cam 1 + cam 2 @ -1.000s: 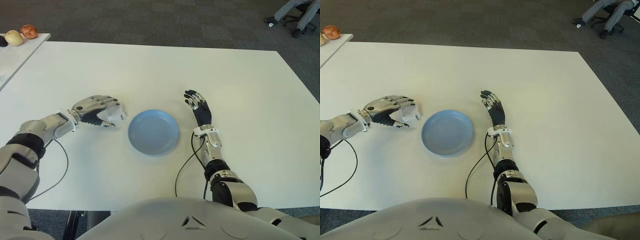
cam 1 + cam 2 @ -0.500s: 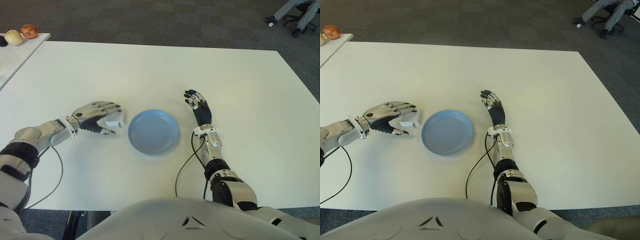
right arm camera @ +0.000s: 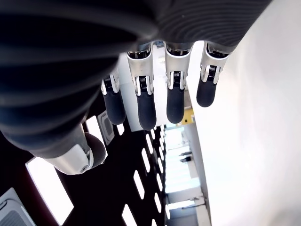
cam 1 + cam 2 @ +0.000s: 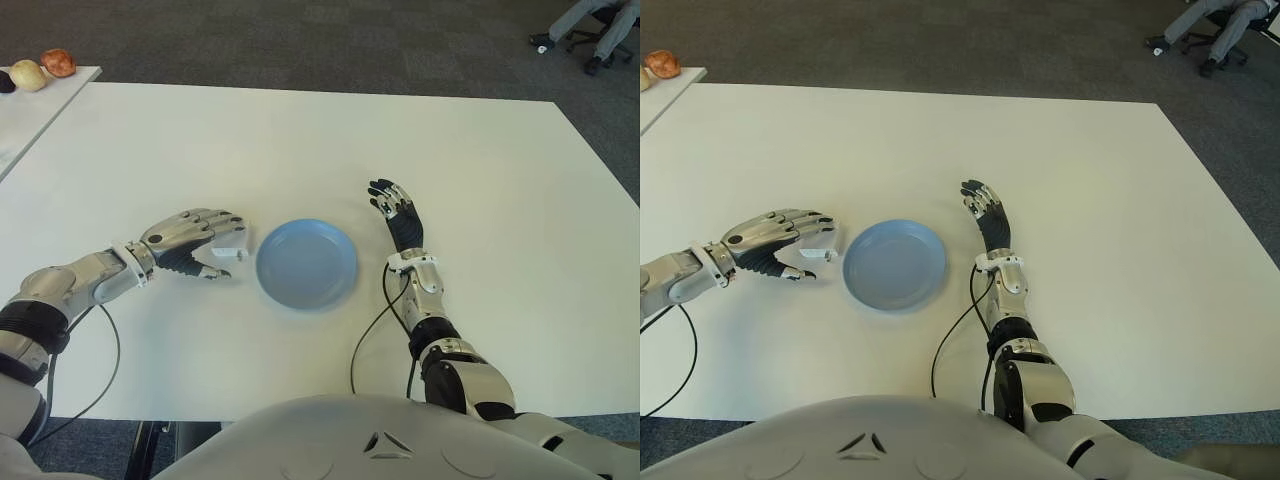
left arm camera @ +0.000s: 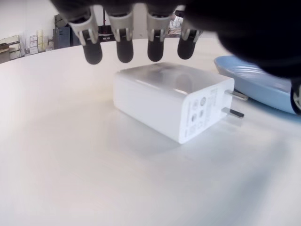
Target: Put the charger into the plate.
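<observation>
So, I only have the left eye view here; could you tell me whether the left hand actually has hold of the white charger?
Observer: No. The left wrist view shows the left hand holding nothing: its fingers are uncurled above the white rectangular plastic charger, not closed around it.
Operator: Thank you. How does the charger lie?
Observer: Flat on the white table, with its two metal prongs pointing towards the round blue plate, close to the rim.
Operator: And the right hand, please?
Observer: The right hand shows beside the plate, on its right. Its own wrist view shows its fingers partly curled and empty.
</observation>
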You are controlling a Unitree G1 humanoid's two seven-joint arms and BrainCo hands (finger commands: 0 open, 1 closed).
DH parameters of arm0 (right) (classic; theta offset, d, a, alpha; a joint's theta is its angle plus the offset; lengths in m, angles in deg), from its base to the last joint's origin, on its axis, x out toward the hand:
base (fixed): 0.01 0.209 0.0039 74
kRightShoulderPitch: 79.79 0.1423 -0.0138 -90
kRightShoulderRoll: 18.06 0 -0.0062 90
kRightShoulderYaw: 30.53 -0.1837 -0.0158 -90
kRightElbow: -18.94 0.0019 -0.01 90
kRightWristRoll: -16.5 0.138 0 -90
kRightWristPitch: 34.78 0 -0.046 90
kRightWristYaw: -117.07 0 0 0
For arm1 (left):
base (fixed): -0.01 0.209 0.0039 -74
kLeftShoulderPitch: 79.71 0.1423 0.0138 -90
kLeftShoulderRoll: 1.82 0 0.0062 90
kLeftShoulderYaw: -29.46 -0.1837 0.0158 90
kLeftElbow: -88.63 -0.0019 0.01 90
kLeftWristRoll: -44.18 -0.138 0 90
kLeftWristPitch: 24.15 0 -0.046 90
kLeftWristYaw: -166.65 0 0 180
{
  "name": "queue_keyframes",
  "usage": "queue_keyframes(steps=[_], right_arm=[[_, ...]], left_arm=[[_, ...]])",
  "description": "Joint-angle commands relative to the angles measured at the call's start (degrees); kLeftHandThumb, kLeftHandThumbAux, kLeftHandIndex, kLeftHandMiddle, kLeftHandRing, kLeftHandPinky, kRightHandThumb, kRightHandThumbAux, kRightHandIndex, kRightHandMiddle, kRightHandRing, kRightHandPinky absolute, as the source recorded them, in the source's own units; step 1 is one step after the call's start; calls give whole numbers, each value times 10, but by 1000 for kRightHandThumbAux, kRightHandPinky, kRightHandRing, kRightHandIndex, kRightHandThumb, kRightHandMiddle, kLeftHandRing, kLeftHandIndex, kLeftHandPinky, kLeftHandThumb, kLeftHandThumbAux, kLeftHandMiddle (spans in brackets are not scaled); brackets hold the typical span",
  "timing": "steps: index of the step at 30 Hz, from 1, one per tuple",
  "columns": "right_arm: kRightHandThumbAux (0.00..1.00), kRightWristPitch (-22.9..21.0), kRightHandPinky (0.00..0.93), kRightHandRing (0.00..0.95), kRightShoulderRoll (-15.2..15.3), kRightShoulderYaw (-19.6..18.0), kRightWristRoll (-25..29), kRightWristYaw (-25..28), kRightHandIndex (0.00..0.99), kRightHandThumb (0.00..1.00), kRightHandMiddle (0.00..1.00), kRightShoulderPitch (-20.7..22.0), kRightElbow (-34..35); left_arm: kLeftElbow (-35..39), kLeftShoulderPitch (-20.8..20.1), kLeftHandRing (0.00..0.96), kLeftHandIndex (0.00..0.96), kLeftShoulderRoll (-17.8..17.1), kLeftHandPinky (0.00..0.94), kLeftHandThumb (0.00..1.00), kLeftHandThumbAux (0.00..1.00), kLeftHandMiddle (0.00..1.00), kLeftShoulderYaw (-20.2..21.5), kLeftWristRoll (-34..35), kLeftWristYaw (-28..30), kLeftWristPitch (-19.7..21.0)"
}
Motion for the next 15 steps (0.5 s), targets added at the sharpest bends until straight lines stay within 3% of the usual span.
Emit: queue_keyframes(steps=[1, 15], right_arm=[[610, -34, 177, 208, 1, -6, 6, 0, 213, 0, 263, -37, -37], [609, -27, 181, 219, 5, -10, 6, 5, 204, 0, 274, -38, -40]], left_arm=[[9, 12, 0, 0, -3, 0, 251, 220, 0, 5, -18, 0, 8], [20, 14, 0, 0, 1, 0, 260, 227, 0, 7, -22, 16, 27]])
